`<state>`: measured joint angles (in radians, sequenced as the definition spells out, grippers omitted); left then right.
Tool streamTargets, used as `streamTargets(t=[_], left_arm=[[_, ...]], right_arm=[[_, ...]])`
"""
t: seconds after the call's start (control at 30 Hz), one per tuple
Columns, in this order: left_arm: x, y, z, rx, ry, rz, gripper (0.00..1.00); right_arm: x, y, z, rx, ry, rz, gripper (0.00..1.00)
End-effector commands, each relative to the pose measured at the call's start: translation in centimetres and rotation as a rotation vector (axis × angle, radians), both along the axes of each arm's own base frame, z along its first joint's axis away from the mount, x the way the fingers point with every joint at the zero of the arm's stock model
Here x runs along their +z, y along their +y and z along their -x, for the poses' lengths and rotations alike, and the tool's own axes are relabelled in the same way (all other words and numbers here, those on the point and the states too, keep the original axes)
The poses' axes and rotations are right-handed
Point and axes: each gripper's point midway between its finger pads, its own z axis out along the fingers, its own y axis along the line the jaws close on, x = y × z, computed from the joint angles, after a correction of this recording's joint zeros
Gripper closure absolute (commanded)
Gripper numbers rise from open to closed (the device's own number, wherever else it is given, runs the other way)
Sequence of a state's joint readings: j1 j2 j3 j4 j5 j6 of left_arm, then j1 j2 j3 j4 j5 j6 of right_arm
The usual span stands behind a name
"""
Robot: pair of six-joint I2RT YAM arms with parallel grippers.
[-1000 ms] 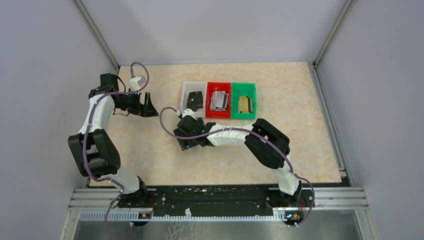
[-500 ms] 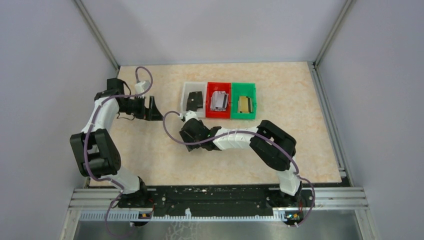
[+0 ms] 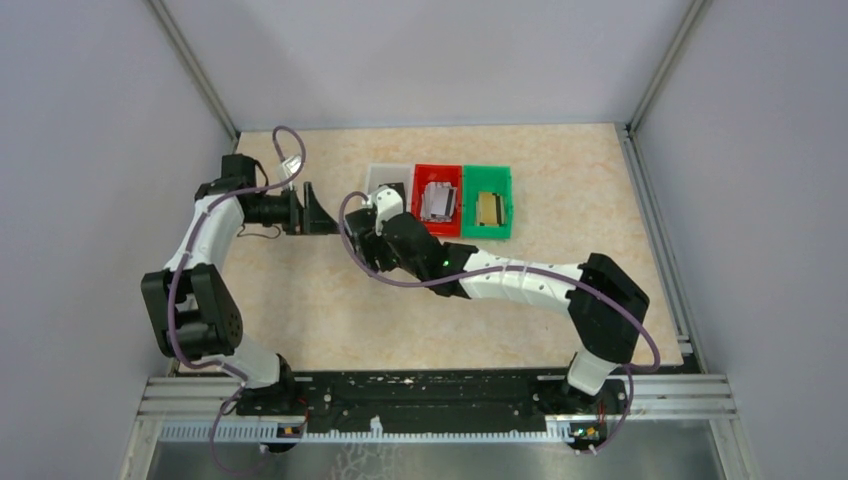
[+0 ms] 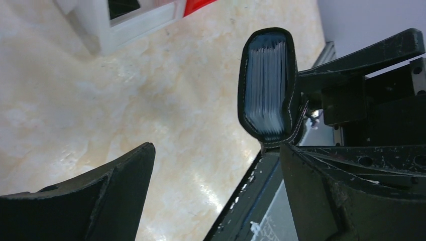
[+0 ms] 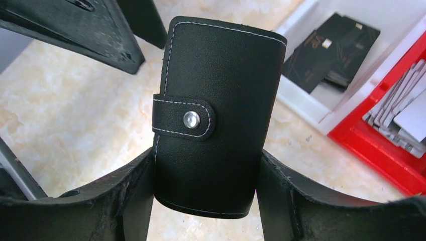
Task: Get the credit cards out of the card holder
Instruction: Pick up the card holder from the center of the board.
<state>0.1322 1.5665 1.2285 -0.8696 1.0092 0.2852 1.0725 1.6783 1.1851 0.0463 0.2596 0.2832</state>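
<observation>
1. Approach from the left: bring left gripper point(image 3: 316, 212), spread wide and grasping nothing, slowly in toward the case. Avoid knocking it askew.
2. Centre: find card holder point(image 5: 221, 100) upright, off the table, clamped across its lower part by right gripper point(image 5: 206, 170). Grip firmly, low on the case and clear of strap tab point(image 5: 183, 119).
3. Treat the snap as fastened. Pinch only the tab's rounded end and peel it off, without crushing pale inner panels point(image 4: 269, 80) at the open edge.
4. Right: pass over white bin point(image 5: 301, 103) with its black cards. Probably sort silvery credit cards point(image 3: 438, 202) into red bin point(image 3: 437, 231) and gold ones into green bin point(image 3: 487, 231).
</observation>
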Motion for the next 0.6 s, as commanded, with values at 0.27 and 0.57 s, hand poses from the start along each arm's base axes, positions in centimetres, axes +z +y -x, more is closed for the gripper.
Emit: streamTargets(t=[0.27,0.57], left_arm=[[8.5,-3.7,2.8,-0.123,-0.081,0.228,0.01],[7.6,-4.0,2.9,-0.099,-0.062,0.185,0.02]], right_arm=[[9.4,2.4,0.2,0.06,-0.162,-0.182,0.41],[11.3,3.2,0.8,0.079,-0.206,-0.208,0.41]])
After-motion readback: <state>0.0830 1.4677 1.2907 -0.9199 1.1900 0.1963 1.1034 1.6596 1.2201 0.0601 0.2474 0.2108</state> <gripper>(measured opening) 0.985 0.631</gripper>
